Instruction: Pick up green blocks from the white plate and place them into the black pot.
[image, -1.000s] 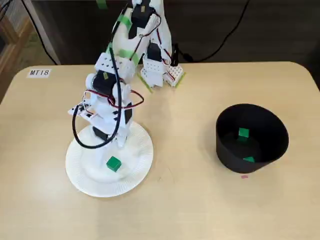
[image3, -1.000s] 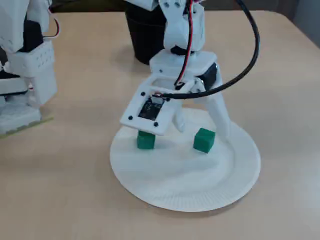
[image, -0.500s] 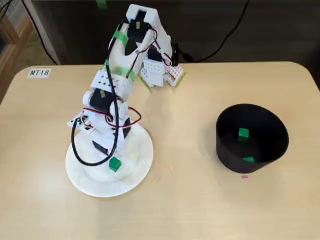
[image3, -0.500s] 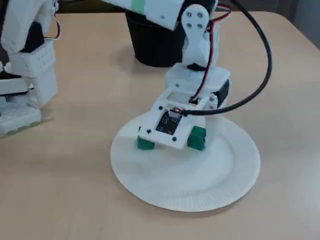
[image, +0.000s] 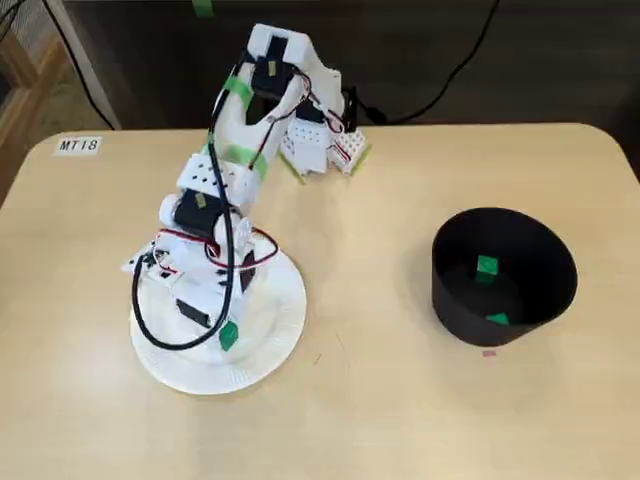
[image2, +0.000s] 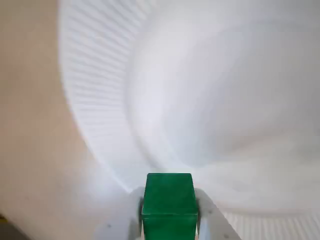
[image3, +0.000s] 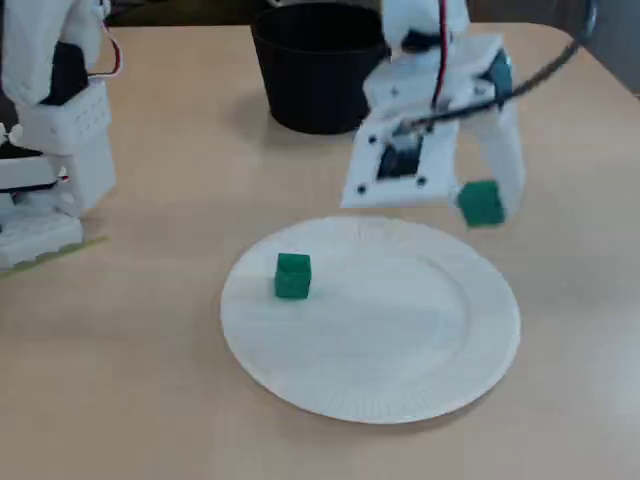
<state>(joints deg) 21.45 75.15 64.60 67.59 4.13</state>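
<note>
Stock check, block transfer, mid-run.

1. Held block (image3: 482, 203): green, pinched between the jaws and carried clear above the white plate (image3: 400, 395). In the wrist view it (image2: 168, 205) sits squarely between the two fingers (image2: 209, 222).
2. Spare block (image3: 293, 275): green, resting on the plate, below and to the left of the jaws in a fixed view, well apart from them.
3. Black pot (image: 505, 275): on the worktop (image: 380, 400), far to the right of the jaws in a fixed view. Two potted blocks (image: 487, 266) show inside it, both green.

Progress, as I judge it: two blocks are delivered, one is in hand and one waits on the plate. The carry across and the drop are not yet done, and one more fetch comes after that.

Not verifiable from my end:
- The arm (image: 215, 190) covers the spare block in the higher fixed view, and only a sliver of the held block shows there.
- The lower fixed view gives no sight into the pot.
- The fingers are cut off at the bottom edge of the wrist view.
- The held block is blurred in the lower fixed view.
</note>
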